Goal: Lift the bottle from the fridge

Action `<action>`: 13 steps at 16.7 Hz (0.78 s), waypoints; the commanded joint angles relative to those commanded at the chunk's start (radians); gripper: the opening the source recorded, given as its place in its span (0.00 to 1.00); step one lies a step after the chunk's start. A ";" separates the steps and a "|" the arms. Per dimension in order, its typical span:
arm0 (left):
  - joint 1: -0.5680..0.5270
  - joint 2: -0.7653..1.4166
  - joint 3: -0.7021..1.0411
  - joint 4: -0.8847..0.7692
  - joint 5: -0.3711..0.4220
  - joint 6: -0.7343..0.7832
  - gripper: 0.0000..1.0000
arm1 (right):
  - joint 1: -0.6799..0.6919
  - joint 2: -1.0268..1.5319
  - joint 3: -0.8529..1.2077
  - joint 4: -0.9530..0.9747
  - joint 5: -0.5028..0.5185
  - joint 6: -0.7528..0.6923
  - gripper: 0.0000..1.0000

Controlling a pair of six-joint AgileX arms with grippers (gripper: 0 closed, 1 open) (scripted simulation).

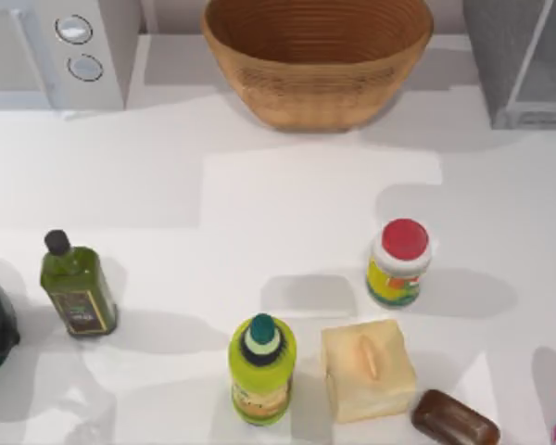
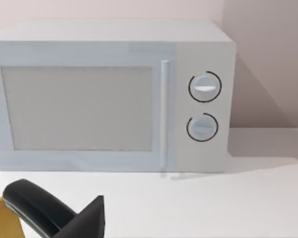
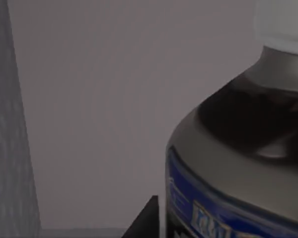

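The fridge is the dark-grey box at the table's back right corner. In the right wrist view its grey inner wall stands beside a bottle seen from very close: white cap, dark contents, blue label. A dark part of my right gripper sits right next to the bottle's label; I cannot tell whether it touches. The left wrist view shows a dark part of my left gripper low over the table, facing the white microwave.
A wicker basket stands at the back centre and the microwave at the back left. In front are an olive-oil bottle, a green bottle, a red-lidded jar, a beige block and a brown bar.
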 joint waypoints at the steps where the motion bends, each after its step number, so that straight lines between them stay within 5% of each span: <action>1: 0.000 0.000 0.000 0.000 0.000 0.000 1.00 | -0.006 -0.026 -0.044 0.011 -0.002 0.001 0.00; 7: 0.000 0.000 0.000 0.000 0.000 0.000 1.00 | -0.023 -0.187 -0.354 0.103 -0.032 0.001 0.00; 13: 0.000 0.000 0.000 0.000 0.000 0.000 1.00 | -0.034 -0.241 -0.407 0.145 -0.041 -0.002 0.00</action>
